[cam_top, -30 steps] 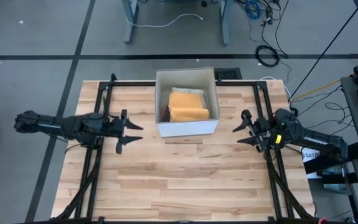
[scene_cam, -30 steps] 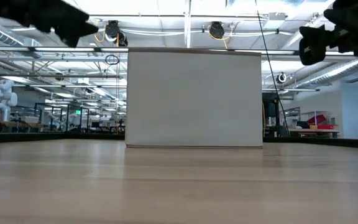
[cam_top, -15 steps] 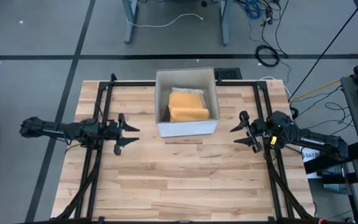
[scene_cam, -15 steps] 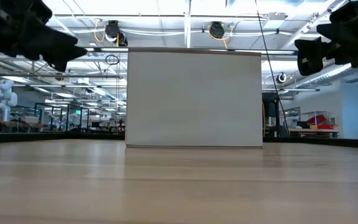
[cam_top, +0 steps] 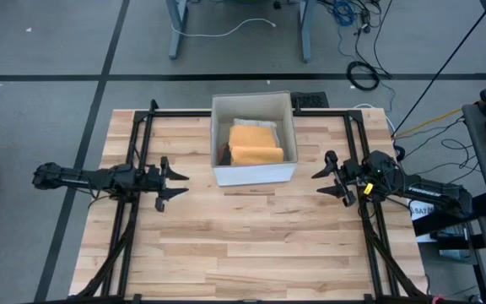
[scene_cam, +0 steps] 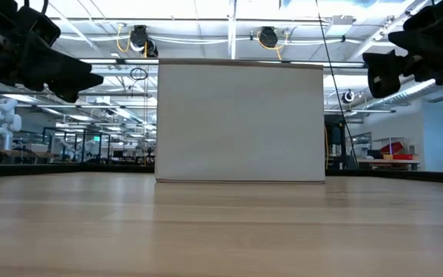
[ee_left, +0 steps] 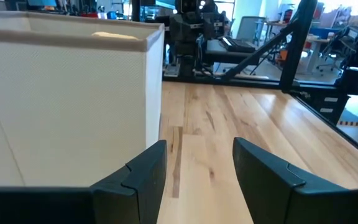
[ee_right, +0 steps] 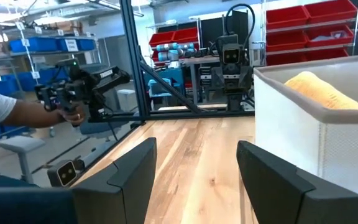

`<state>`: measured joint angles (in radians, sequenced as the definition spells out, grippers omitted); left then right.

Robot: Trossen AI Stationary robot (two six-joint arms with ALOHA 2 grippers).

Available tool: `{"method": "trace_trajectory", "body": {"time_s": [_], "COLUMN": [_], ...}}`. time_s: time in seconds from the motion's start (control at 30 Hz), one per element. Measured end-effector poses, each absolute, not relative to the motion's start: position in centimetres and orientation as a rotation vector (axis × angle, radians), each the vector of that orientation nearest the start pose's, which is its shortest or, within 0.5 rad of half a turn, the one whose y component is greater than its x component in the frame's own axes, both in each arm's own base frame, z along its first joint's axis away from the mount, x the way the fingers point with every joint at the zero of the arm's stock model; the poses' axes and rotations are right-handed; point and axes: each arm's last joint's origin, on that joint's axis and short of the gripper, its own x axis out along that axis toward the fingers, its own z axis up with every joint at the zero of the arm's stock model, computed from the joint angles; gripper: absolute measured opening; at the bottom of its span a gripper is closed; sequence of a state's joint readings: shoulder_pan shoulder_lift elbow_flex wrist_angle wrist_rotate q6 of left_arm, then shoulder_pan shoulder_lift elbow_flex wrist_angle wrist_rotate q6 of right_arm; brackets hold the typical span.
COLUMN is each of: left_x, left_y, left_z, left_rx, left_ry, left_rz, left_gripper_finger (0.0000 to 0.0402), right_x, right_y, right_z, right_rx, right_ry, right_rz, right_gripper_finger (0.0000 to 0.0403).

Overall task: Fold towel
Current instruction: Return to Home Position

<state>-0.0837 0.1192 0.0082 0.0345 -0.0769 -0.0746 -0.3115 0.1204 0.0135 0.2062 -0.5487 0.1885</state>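
Both pairs of fingers stand wide apart and hold nothing. The left gripper (cam_top: 172, 181) hovers above the wooden table (cam_top: 251, 253) with its fingers (ee_left: 145, 177) spread, only bare boards showing in the gap between them. The right gripper (cam_top: 321, 182) faces it from the other side, its fingers (ee_right: 135, 171) spread just as wide and touching nothing. Between the two sets of fingertips, set a little toward the far side of the table and apart from both, stands a white fabric box (cam_top: 256, 173). From the left fingers its plain side wall rises near and off to one side. From the right fingers its rim shows near, with the folded orange towel (cam_top: 256, 143) rising just above it. The towel lies inside the box, on top of a paler cloth (cam_top: 253, 124). Seen level with the table top, the box hides its contents and both grippers hang above the boards on either side of it. Far beyond the right fingers, outside the table frame, a person's hand (ee_right: 72, 116) holds a dark device. Judging by the stowed towel and the empty fingers, the folding looks finished and the step in hand is bringing the arms back to rest. The next move probably calls for no gripping, only drawing each arm back along its own side, clear of the box walls.
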Motion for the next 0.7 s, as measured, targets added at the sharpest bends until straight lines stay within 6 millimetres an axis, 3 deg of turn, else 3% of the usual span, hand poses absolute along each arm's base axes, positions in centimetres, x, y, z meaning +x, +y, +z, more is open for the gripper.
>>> {"method": "trace_trajectory", "body": {"time_s": [0.7], "left_x": [10.41], "left_y": [-0.65], "left_z": [15.92], "left_rx": [0.041], "left_ry": [0.085], "left_rz": [-0.008], "left_gripper_finger": [0.0190], "right_x": [9.97], "right_y": [-1.63], "right_z": [17.78], "right_rx": [0.137], "right_ry": [-0.068], "right_rz": [0.243], "right_gripper_finger": [0.0212]}}
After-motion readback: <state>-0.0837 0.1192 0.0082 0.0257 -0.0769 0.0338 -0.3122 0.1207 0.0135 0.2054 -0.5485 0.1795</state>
